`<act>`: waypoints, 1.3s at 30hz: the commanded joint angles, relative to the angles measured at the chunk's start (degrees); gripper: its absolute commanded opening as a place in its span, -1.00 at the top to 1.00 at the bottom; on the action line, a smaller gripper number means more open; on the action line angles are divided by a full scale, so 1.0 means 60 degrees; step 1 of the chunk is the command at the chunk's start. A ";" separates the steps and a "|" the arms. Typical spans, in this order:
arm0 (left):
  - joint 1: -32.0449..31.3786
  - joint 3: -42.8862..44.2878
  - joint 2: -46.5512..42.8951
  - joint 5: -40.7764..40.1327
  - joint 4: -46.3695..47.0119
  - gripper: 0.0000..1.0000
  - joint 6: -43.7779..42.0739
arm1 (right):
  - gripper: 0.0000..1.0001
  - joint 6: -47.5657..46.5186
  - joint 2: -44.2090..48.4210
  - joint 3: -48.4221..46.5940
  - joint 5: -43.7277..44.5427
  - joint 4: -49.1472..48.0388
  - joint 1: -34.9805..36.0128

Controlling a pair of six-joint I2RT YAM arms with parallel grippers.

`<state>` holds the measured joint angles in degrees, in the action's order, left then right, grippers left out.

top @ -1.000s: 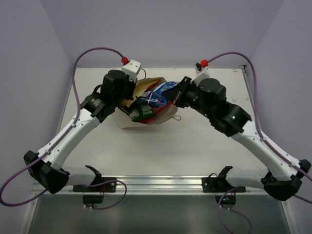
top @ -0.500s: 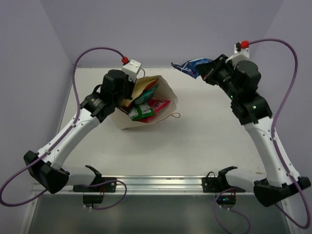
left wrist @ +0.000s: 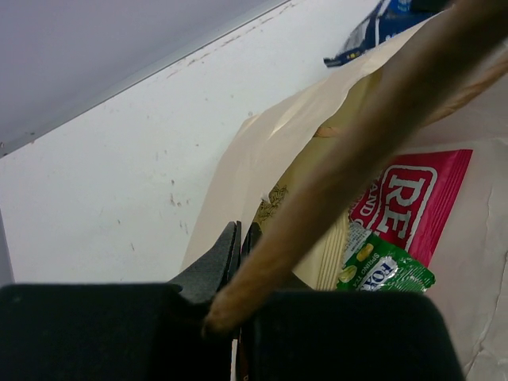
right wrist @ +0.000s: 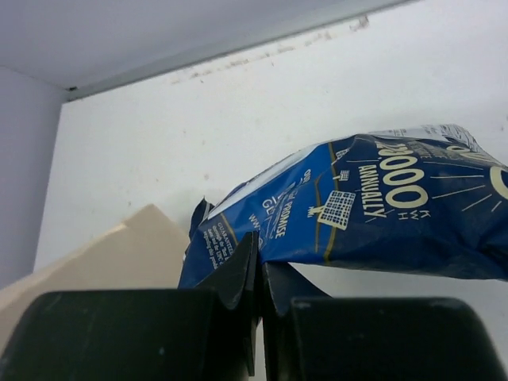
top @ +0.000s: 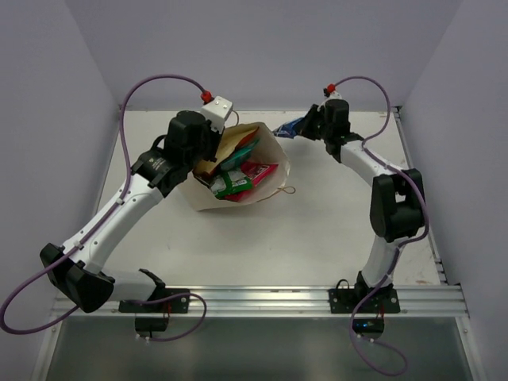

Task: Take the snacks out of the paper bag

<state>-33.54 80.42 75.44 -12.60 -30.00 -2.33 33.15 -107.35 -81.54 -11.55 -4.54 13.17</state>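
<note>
Your left jaws: clenched on the left rim of the paper bag [top: 238,204]; in the left wrist view you see the cream paper pinched between the tips.
Your right jaws: clamped tight on one end of the small blue packet [right wrist: 381,206], the rest of it sticking out sideways.
Where the blue packet is: outside the bag, over the far edge of the tabletop [top: 317,230], just beside the bag's far rim (touching it or not, you cannot tell).
Where the paper bag is: on the tabletop, left of centre, its mouth gaping toward your overhead camera.
Inside the bag: a pink packet [left wrist: 409,198] lettered "RE" and a green packet [left wrist: 385,270] touching its lower edge. More packets sit behind them, too crowded to sort out.
Handles: one thin twisted loop [top: 286,190] lies on the tabletop off the bag's right side. A second loop [left wrist: 373,135] crosses the left wrist lens, blurred.
</note>
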 commanded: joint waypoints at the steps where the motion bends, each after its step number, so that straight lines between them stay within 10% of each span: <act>1: -0.0020 0.0264 -0.0063 0.0137 0.0049 1.00 -0.0124 | 0.92 -0.0222 0.0386 0.0959 -0.0156 -0.1368 -0.0041; 7: -0.0020 0.0423 -0.0020 0.0166 -0.0068 1.00 -0.0300 | -0.05 0.0102 0.1817 0.3011 0.0516 0.0062 -0.0071; 15: -0.0035 0.0629 0.0141 -0.0053 -0.0273 1.00 -0.0622 | -0.67 -0.0133 0.5203 0.2299 0.1471 0.4078 0.0528; 28: -0.0035 0.1083 0.0376 -0.0347 -0.0288 1.00 -0.0242 | -0.51 0.3147 0.5134 0.0611 0.3066 0.3939 0.5038; 39: -0.0020 0.1157 0.0405 -0.0083 -0.0288 1.00 0.0124 | -0.31 0.4437 0.3288 0.1007 0.3844 0.2399 0.5364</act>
<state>-33.54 84.68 78.22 -13.69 -33.17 -3.29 56.71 -87.07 -74.96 8.05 16.91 45.52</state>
